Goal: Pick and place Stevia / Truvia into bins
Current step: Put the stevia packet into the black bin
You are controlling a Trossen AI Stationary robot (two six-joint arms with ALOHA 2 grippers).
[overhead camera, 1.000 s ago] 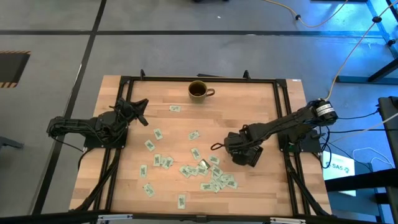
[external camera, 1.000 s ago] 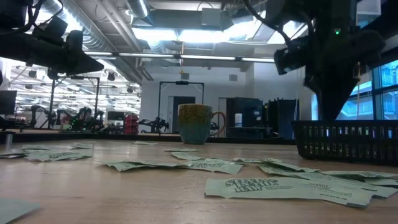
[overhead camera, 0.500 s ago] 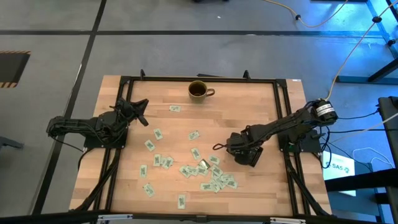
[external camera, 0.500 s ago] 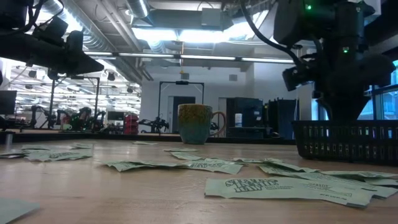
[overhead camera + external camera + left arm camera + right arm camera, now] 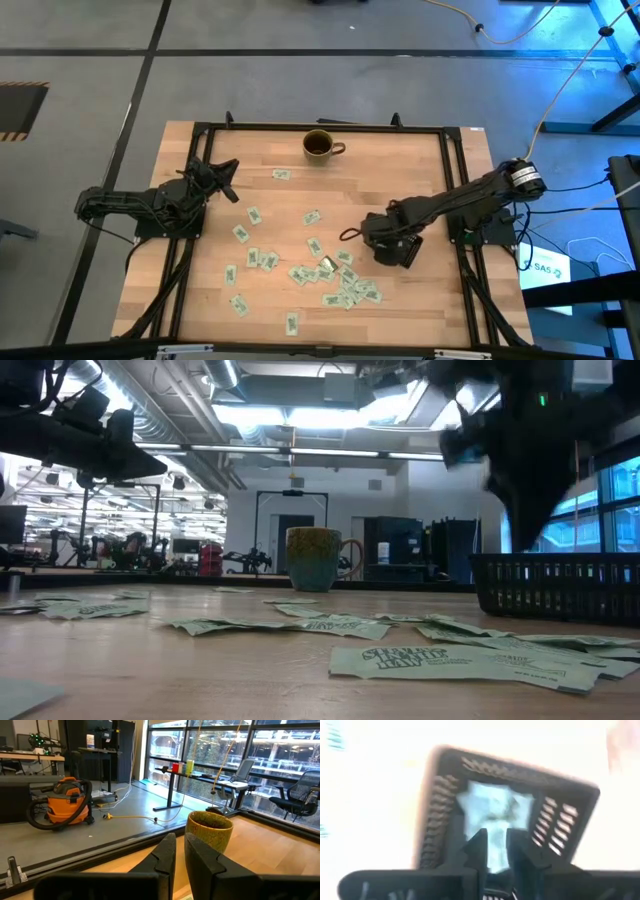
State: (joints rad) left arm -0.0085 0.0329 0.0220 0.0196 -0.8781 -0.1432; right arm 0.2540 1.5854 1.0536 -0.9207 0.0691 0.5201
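Observation:
Many pale green and white sachets (image 5: pixel 330 272) lie flat on the wooden table, most of them near its middle and near edge; in the low view several sachets (image 5: pixel 430 660) lie close to the camera. The black bin (image 5: pixel 405 252) stands right of them. My right gripper (image 5: pixel 383 238) hangs over the bin, pointing down; its wrist view, blurred, shows the right gripper (image 5: pixel 497 847) narrowly open above sachets in the bin (image 5: pixel 492 802). My left gripper (image 5: pixel 230 180) waits shut above the table's left side, and its wrist view shows the left gripper (image 5: pixel 180 852) facing the mug (image 5: pixel 209 827).
A round speckled green mug (image 5: pixel 318 146) stands near the far edge, handle to the right. A black frame rail (image 5: pixel 455 200) borders the table top. The bin's mesh wall (image 5: pixel 555 585) stands at the low view's right. Bare wood lies between the mug and the sachets.
My right gripper has stayed over the bin. In the low view it sank lower half a second ago and has come up again, now blurred. The left arm and the sachets on the table have kept still.

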